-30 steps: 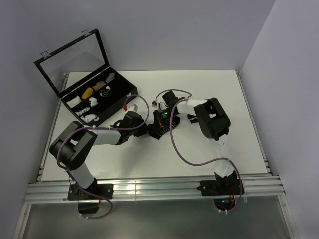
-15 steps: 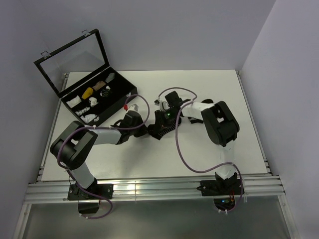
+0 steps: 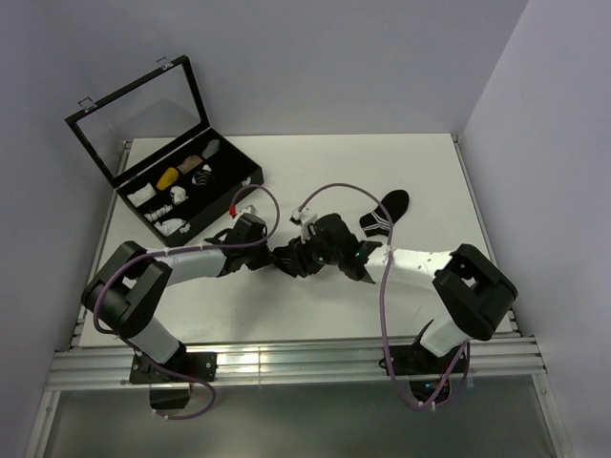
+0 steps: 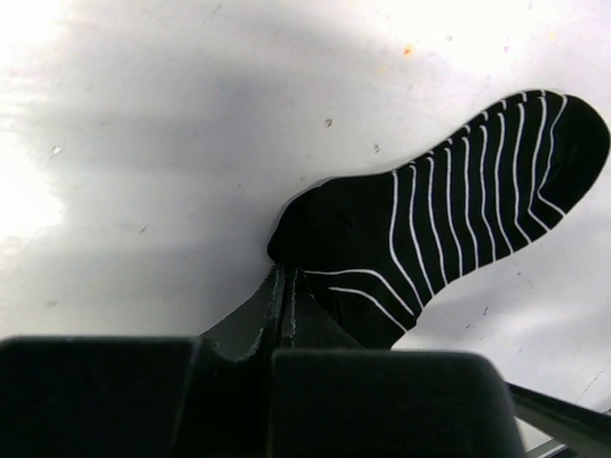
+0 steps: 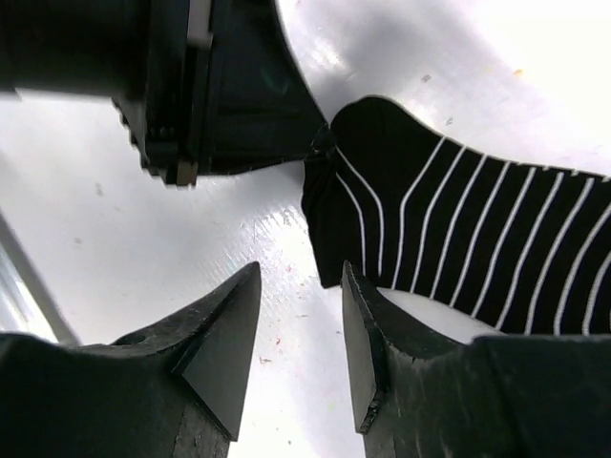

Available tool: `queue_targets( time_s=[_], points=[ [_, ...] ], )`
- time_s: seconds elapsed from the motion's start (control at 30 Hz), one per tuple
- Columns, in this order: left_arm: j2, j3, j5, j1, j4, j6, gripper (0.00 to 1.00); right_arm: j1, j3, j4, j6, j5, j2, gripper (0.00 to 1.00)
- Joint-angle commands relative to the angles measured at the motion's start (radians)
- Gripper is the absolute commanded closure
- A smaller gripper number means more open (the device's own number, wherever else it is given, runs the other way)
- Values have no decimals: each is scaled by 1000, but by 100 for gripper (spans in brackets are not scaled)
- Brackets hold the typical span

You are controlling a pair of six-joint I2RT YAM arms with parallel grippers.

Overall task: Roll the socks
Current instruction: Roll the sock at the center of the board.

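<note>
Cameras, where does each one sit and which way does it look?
Top external: high above and behind the arms, looking down on the white table; the left arm and right arm show, bases nearest.
Left wrist: on the left arm, looking along the left gripper, which is shut on the striped sock.
Right wrist: on the right arm, looking past the open right gripper at the tabletop.
Shared: both wrist views show the same striped sock; the right wrist view also shows the left gripper pinching its edge.

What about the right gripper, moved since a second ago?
Yes. The right gripper rose off the table, barely shifting in the top view.
</note>
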Motion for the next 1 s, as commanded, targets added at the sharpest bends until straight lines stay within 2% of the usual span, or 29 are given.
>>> queue_targets(
  time_s=[0.0,0.27,0.97],
  points=[
    [-9,-2,-40,-5,-194,-8,100,54,-51,217,-44,171,-4,53],
    [-33,17,-43,-3,-271,-26,100,148,-77,361,-84,248,71,47],
    [-27,47,-9,-2,-295,-35,100,253,-45,386,-87,393,272,52]
  ],
)
